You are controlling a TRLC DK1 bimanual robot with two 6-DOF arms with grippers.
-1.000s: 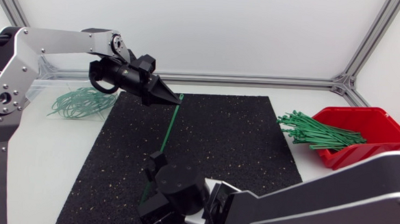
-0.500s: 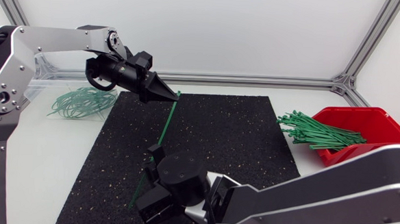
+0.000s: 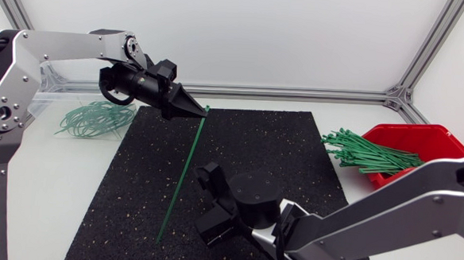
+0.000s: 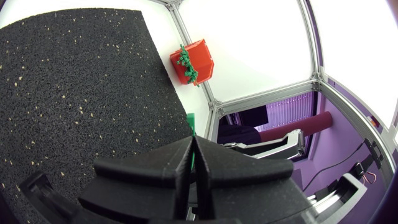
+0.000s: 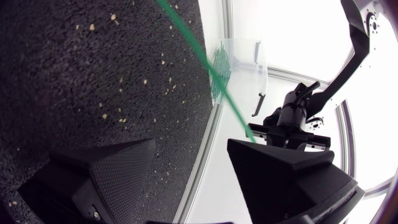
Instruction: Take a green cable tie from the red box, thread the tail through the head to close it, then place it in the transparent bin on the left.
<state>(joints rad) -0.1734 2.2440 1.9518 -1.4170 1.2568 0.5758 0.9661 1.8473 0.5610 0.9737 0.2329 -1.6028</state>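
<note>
My left gripper (image 3: 198, 111) is shut on the head end of a green cable tie (image 3: 183, 175) above the far edge of the black mat (image 3: 295, 149). The tie slants straight down towards the mat's near left part. My right gripper (image 3: 205, 202) stands open just to the right of the tie, apart from it. In the right wrist view the tie (image 5: 211, 68) runs ahead of the open fingers (image 5: 106, 177), outside the gap. In the left wrist view a bit of the green tie (image 4: 191, 121) pokes out past the shut fingertips (image 4: 186, 163). The red box (image 3: 426, 148) holds several green ties (image 3: 370, 153).
The transparent bin (image 3: 55, 89) with looped green ties (image 3: 97, 119) stands at the far left, behind my left arm. It shows too in the right wrist view (image 5: 242, 59), beyond the mat. The red box (image 4: 198, 59) sits off the mat's right side.
My right gripper has opened and drawn back to the right, off the tie's tail. The tie, bent half a second ago, now hangs straight from my left gripper.
</note>
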